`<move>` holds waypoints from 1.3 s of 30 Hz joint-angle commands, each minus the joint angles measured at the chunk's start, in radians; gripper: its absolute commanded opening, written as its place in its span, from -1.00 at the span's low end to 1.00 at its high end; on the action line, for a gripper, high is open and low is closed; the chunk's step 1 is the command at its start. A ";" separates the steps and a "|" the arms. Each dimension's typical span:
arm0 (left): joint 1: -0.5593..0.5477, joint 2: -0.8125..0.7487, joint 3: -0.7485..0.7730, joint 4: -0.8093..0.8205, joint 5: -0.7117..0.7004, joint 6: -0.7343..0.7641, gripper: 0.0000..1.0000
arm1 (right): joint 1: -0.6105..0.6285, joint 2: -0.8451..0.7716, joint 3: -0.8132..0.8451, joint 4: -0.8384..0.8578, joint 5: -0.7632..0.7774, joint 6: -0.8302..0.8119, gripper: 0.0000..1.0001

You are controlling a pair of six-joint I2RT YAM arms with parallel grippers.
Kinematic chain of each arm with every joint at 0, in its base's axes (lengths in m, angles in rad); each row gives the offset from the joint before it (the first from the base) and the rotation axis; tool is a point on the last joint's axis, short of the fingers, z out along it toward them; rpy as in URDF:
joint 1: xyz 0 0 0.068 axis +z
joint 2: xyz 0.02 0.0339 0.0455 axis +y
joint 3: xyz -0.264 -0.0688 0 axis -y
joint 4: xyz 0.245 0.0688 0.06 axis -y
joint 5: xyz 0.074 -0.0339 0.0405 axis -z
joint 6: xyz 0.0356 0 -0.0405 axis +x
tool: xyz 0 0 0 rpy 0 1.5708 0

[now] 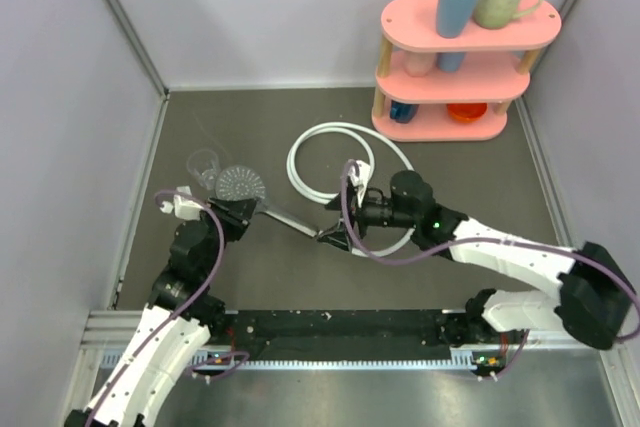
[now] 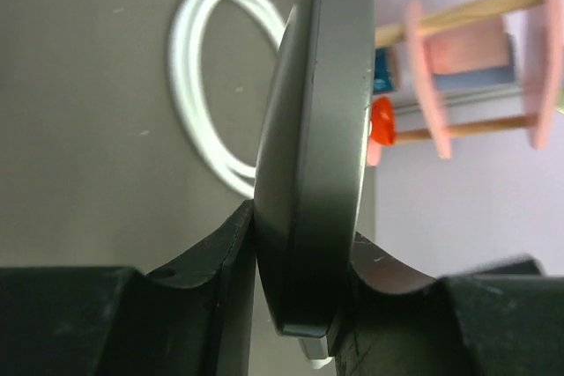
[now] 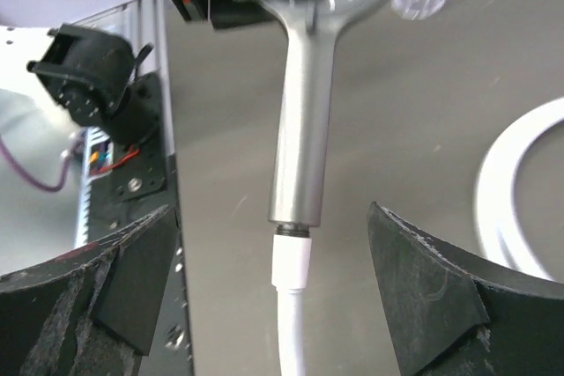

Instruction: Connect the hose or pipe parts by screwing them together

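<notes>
The shower head (image 3: pixel 300 121) lies with its handle's long axis running across the worktop (image 1: pixel 300 282) from the left gripper (image 1: pixel 237 211) toward the right gripper (image 1: pixel 330 234). The white end fitting of the hose (image 3: pixel 291 314) sits butted into the handle's tip. My right gripper stands wide open astride that joint, clear of it on both sides and holding nothing. My left gripper is clamped on the round head's rim. Only the right wrist view shows the joint. The left wrist view gives me the head edge-on, with hose loops beyond. I judge the right arm the nearer one for any further turning.
</notes>
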 commanded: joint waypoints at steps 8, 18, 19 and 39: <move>-0.004 0.365 0.539 -0.749 -0.170 -0.193 -1.00 | 0.377 -0.131 0.011 -0.124 0.862 -0.633 0.85; -0.004 0.418 0.707 -0.920 -0.165 -0.258 -1.00 | 0.563 0.029 0.032 0.031 1.100 -0.828 0.61; -0.004 0.421 0.711 -0.924 -0.170 -0.261 -1.00 | 0.569 0.062 0.037 0.035 1.111 -0.836 0.61; -0.004 0.337 0.534 -0.625 -0.011 -0.174 -1.00 | 0.569 0.190 0.097 0.160 1.053 -0.792 -1.00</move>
